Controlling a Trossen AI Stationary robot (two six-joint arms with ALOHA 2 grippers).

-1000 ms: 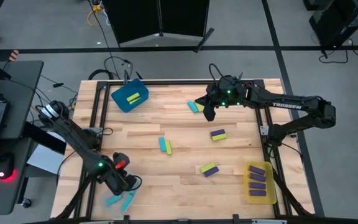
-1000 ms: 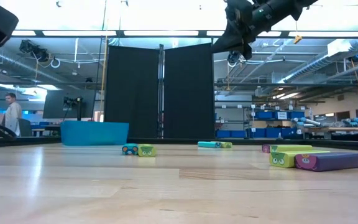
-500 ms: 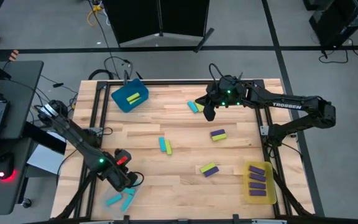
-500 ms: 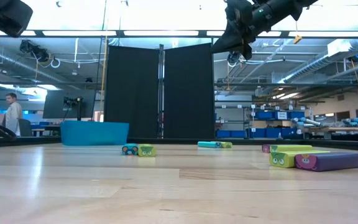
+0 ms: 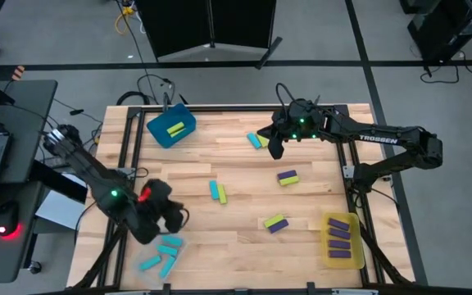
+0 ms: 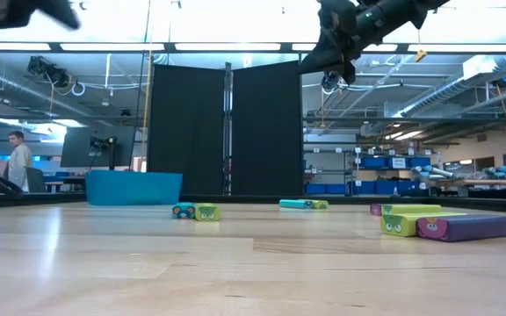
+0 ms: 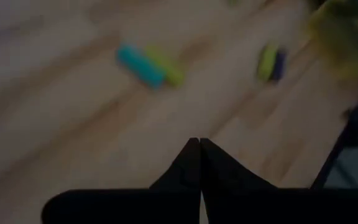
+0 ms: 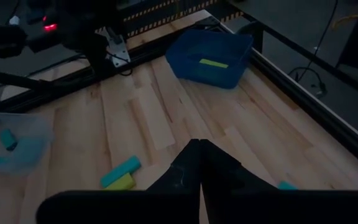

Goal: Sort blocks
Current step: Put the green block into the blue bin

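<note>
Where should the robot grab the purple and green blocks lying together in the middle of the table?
Probably from straight above. The purple and green pair lies flat on the table with open wood all round. The blocks touch side by side, so fingers could close across the short width of both, or slip onto one block's ends.

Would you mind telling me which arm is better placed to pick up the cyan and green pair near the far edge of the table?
Right, probably. The right gripper hangs shut beside that pair, while the left gripper is near the clear bin.
</note>
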